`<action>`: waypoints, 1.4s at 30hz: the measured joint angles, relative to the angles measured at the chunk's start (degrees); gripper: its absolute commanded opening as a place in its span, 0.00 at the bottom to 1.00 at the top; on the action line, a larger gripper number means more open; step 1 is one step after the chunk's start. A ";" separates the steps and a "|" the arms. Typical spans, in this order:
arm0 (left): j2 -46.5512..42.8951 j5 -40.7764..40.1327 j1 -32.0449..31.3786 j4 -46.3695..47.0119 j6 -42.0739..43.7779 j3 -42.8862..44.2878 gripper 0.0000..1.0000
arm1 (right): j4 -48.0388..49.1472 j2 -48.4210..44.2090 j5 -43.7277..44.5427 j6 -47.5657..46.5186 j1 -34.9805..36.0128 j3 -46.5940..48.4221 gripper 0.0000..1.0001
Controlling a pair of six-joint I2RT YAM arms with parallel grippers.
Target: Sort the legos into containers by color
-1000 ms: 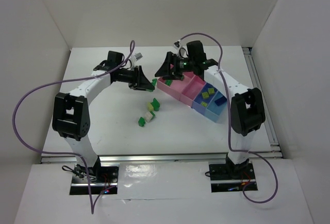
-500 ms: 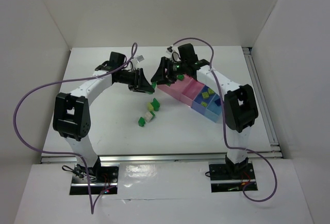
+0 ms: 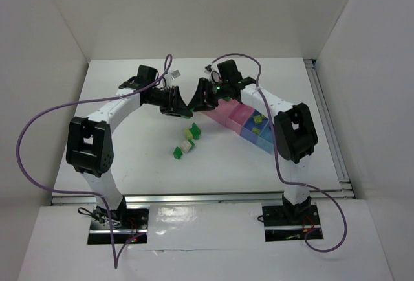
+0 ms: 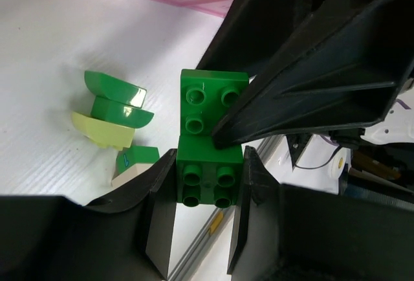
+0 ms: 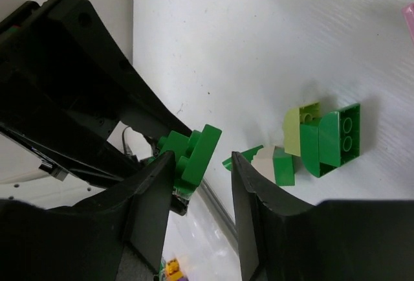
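Since the joined green legos point(image 4: 200, 145) hang off the table point(image 3: 129, 145) at the upper centre of the top view, shared between both arms, the step in hand looks like a handover or a pulling-apart, and it wants a square, firm second grip before anything lets go. The left gripper point(image 4: 208, 168) is clamped tight on the lower brick, its jaws pressed to both sides. The right gripper point(image 5: 202, 158) straddles the upper brick with its jaws apart: one jaw sits against the brick, the other shows a sliver of gap. It should finish its squeeze on the flat sides, not the studs. The containers point(image 3: 223, 122) lie just right of centre, and the loose legos point(image 3: 187, 138) rest on the table below the grippers.
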 measured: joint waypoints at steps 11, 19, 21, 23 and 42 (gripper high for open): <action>-0.98 -3.39 -0.76 -1.16 2.34 0.00 0.00 | 0.90 0.46 -0.81 2.82 0.42 0.35 0.00; -1.29 -5.38 -0.96 -3.39 3.08 1.75 0.60 | 1.57 0.44 -0.42 3.41 0.59 0.26 0.00; -1.31 -5.38 -0.94 -3.56 2.95 2.27 0.53 | 1.55 0.44 -0.17 3.41 0.59 0.26 0.00; -1.29 -5.27 -0.90 -3.72 2.97 2.62 0.48 | 1.57 0.44 -0.02 3.39 0.59 0.26 0.00; 2.38 -0.52 -2.45 -2.54 -0.68 8.35 0.00 | -0.20 -2.10 1.75 2.23 -5.53 -2.49 0.00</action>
